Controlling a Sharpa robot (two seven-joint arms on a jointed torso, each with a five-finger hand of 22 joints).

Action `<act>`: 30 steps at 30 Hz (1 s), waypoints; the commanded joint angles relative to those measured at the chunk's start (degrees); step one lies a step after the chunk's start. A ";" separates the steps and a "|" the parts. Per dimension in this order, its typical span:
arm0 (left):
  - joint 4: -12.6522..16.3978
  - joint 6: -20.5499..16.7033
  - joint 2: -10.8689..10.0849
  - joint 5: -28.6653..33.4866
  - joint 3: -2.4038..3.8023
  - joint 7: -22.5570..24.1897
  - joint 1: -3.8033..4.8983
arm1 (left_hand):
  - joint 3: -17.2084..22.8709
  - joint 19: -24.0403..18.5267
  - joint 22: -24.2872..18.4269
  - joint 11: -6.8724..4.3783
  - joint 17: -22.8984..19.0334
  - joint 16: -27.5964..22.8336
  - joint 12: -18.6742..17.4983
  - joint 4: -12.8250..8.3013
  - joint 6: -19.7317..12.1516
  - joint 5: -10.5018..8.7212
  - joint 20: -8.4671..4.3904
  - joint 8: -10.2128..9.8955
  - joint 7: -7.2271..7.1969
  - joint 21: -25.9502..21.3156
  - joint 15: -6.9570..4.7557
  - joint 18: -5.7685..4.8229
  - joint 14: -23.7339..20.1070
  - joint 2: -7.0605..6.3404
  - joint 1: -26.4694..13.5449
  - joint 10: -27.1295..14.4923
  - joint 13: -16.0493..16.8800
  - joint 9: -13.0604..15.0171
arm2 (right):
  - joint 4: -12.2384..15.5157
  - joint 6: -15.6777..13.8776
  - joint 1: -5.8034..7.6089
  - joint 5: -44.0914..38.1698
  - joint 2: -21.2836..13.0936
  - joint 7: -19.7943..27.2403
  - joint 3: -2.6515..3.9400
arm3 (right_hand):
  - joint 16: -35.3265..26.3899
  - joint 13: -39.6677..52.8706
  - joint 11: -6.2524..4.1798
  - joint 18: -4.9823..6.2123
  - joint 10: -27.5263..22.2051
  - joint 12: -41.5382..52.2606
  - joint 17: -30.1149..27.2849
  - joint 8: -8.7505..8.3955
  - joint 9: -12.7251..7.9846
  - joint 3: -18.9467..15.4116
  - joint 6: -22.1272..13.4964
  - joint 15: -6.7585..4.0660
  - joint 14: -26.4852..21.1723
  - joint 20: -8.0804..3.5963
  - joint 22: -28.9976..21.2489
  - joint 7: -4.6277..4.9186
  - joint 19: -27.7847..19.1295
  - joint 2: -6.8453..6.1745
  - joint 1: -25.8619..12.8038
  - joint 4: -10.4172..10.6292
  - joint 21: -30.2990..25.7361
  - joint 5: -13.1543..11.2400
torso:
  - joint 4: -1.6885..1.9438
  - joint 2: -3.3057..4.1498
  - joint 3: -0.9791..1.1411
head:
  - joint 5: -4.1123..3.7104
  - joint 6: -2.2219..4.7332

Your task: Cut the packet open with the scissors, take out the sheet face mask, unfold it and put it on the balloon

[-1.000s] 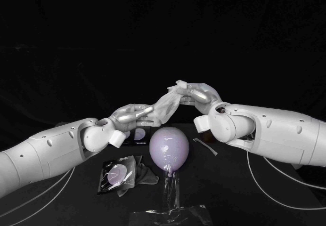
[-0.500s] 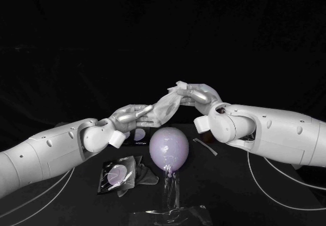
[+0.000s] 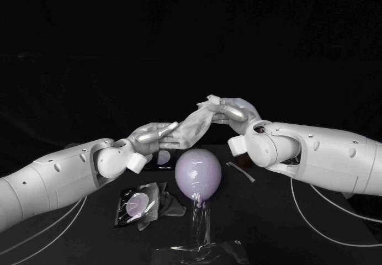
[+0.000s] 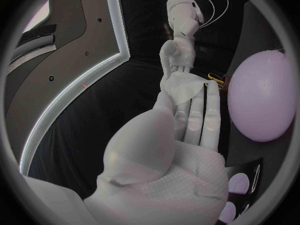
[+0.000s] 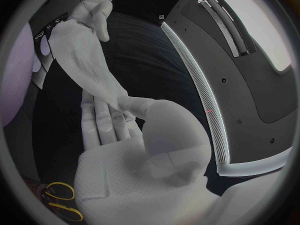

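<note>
A pale sheet face mask [image 3: 195, 122] stretches in the air above the table between my two hands. My left hand [image 3: 153, 135] pinches its lower end and my right hand [image 3: 231, 112] pinches its upper end. The left wrist view shows the mask [image 4: 182, 91] between my thumb and fingers, with the right hand [image 4: 177, 55] beyond. In the right wrist view the mask [image 5: 87, 60] runs from my right hand [image 5: 134, 135] to the left hand [image 5: 94, 7]. A lilac balloon [image 3: 198, 173] stands upright on a clear stand [image 3: 199, 232] below the mask. The cut-open dark packet [image 3: 141, 204] lies left of the balloon.
Yellow-handled scissors [image 5: 59, 200] lie on the table near my right arm. A thin cut-off strip [image 3: 241, 171] lies right of the balloon. A second dark packet [image 3: 162, 159] lies behind the balloon under my left hand. Thin cables [image 3: 326, 204] trail from both arms.
</note>
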 commanded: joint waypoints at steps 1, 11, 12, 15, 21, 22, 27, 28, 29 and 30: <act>0.11 0.20 0.07 0.50 0.06 0.30 0.01 | 1.11 0.04 0.04 -0.60 0.11 0.29 0.47 -0.94 1.06 -0.15 0.10 0.71 -0.14 -0.24 -0.34 0.87 0.28 -0.01 1.99 0.47 0.09 0.36 | 0.01 0.51 0.03 -0.67 0.05 0.28 0.03 | -0.28 0.02 0.07 1.12 0.34 0.20 -0.09 0.29 0.05 -0.01 0.49 -0.02 0.32 -0.03 0.06 1.82 0.21 0.07 0.36 -0.40 0.29 0.19 | -0.01 0.01 -0.01 | 0.01 -0.02; 0.23 -0.46 0.10 -0.37 0.06 1.44 0.01 | 5.45 0.02 0.16 -1.59 0.19 0.28 1.13 -2.28 3.43 -0.15 -0.51 1.97 -1.10 -0.08 -0.85 0.80 0.81 -1.87 4.69 3.72 0.01 1.28 | -0.34 1.29 0.03 -1.52 0.45 -0.74 -0.08 | -0.30 0.02 0.06 1.12 0.38 0.19 -0.10 0.29 0.00 -0.04 0.53 -0.04 0.37 -0.04 0.09 1.81 0.22 0.07 0.36 -0.43 0.32 0.18 | -0.02 0.00 0.00 | 0.06 -0.14; 0.25 -0.57 0.10 -0.39 0.06 1.50 0.00 | 5.70 0.04 0.17 -1.63 0.20 0.29 1.11 -2.22 3.54 -0.15 -0.54 2.00 -1.13 -0.06 -0.89 0.80 0.88 -1.99 4.70 3.84 -0.01 1.32 | -0.36 1.31 0.03 -1.56 0.47 -0.80 -0.09 | -0.30 0.02 0.06 1.12 0.38 0.19 -0.10 0.29 0.00 -0.04 0.53 -0.04 0.37 -0.04 0.09 1.81 0.22 0.07 0.36 -0.43 0.32 0.18 | -0.02 0.00 0.00 | 0.05 -0.15; 0.40 -1.39 0.07 -0.47 0.06 1.81 0.00 | 6.22 0.08 0.20 -1.69 0.21 0.30 1.04 -2.09 3.67 -0.14 -0.58 2.01 -1.14 0.00 -0.93 0.81 1.00 -2.27 4.71 4.05 -0.03 1.39 | -0.50 1.42 0.02 -1.76 0.61 -1.24 -0.19 | -0.30 0.02 0.06 1.12 0.38 0.19 -0.10 0.29 0.00 -0.04 0.53 -0.04 0.37 -0.04 0.09 1.81 0.22 0.07 0.36 -0.43 0.32 0.18 | -0.02 0.02 0.01 | 0.07 -0.18; 0.77 -3.04 0.00 -0.75 0.06 2.81 0.00 | 9.14 0.35 0.31 -1.77 0.26 0.34 0.76 -1.52 4.13 -0.13 -0.84 2.09 -1.09 0.31 -1.07 0.80 1.52 -3.54 4.69 4.91 -0.03 1.96 | -0.81 1.52 -0.01 -1.92 0.78 -1.91 -0.36 | -0.52 -0.03 0.10 1.05 0.21 0.07 -0.22 0.15 -0.24 -0.08 0.48 0.02 0.23 -0.06 0.13 1.84 0.05 -0.17 0.35 -0.66 0.34 0.23 | 0.02 0.04 -0.02 | 0.11 -0.22; 0.85 -3.29 -0.02 -0.79 0.06 3.02 0.00 | 10.30 0.60 0.40 -1.76 0.26 0.31 0.66 -1.20 4.17 -0.28 -0.96 2.08 -1.05 0.52 -1.07 0.76 1.62 -3.92 4.51 5.10 -0.03 2.20 | -0.89 1.46 -0.02 -1.95 0.80 -2.07 -0.39 | -0.85 -0.07 0.21 0.97 -0.14 0.00 -0.38 -0.09 -0.57 0.06 0.37 0.10 -0.03 -0.10 0.23 1.95 -0.25 -0.45 0.58 -1.28 0.37 0.29 | 0.02 0.03 -0.02 | 0.12 -0.21; 1.38 -4.24 -0.15 -0.90 0.07 3.97 -0.03 | 17.53 0.31 0.57 -1.53 0.31 0.06 0.19 -0.07 3.98 -0.21 -0.94 1.95 -1.12 0.96 -1.07 0.64 1.74 -7.40 2.64 5.53 0.04 3.71 | -1.38 1.21 -0.05 -2.42 0.94 -2.96 -0.56 | -2.59 -0.11 1.42 0.38 -3.14 -0.05 -1.21 -2.33 -2.33 -2.11 -1.73 1.31 -1.99 0.64 -0.04 3.27 -2.52 -3.24 -1.08 -1.42 -0.41 0.77 | -0.05 0.01 -0.01 | 0.13 -0.13; 1.54 -4.37 -0.18 -0.92 0.07 4.17 -0.05 | 18.48 0.22 0.59 -1.75 0.33 0.06 0.16 -0.10 3.94 -0.14 -0.91 1.94 -1.00 0.99 -0.99 0.63 1.68 -7.62 2.44 5.47 0.05 3.88 | -1.61 1.18 -0.06 -2.61 1.01 -3.38 -0.60 | -2.87 -0.11 1.59 0.36 -3.61 -0.06 -1.34 -2.72 -2.63 -2.57 -2.01 1.49 -2.32 0.82 -0.24 3.44 -2.90 -3.69 -1.37 -1.33 -0.61 0.81 | -0.06 0.02 -0.01 | 0.12 -0.11; 1.67 -4.47 -0.22 -0.93 0.07 4.32 -0.07 | 19.95 0.07 0.62 -1.60 0.37 0.06 0.15 -0.12 3.84 -0.25 -0.85 1.93 -1.09 1.06 -1.00 0.62 1.58 -8.23 1.88 5.42 0.07 4.18 | -1.85 1.15 -0.06 -2.76 1.08 -3.75 -0.64 | -3.23 -0.10 1.81 0.38 -4.25 -0.05 -1.51 -3.23 -3.03 -3.19 -2.39 1.73 -2.76 1.10 -0.59 3.63 -3.41 -4.35 -1.77 -1.20 -0.85 0.88 | -0.07 0.01 -0.01 | 0.12 -0.09; 1.83 -4.56 -0.26 -0.93 0.07 4.47 -0.10 | 20.30 0.05 0.64 -1.62 0.38 0.07 0.15 -0.15 3.83 -0.26 -0.84 1.93 -1.07 1.09 -0.98 0.63 1.56 -8.35 1.74 5.41 0.07 4.25 | -2.20 1.11 -0.06 -2.91 1.22 -4.23 -0.70 | -3.69 -0.09 2.06 0.39 -4.97 -0.03 -1.71 -3.82 -3.47 -4.02 -2.84 2.04 -3.39 1.47 -1.13 3.80 -4.08 -5.35 -2.40 -0.98 -1.06 0.95 | -0.08 0.00 -0.01 | 0.13 -0.07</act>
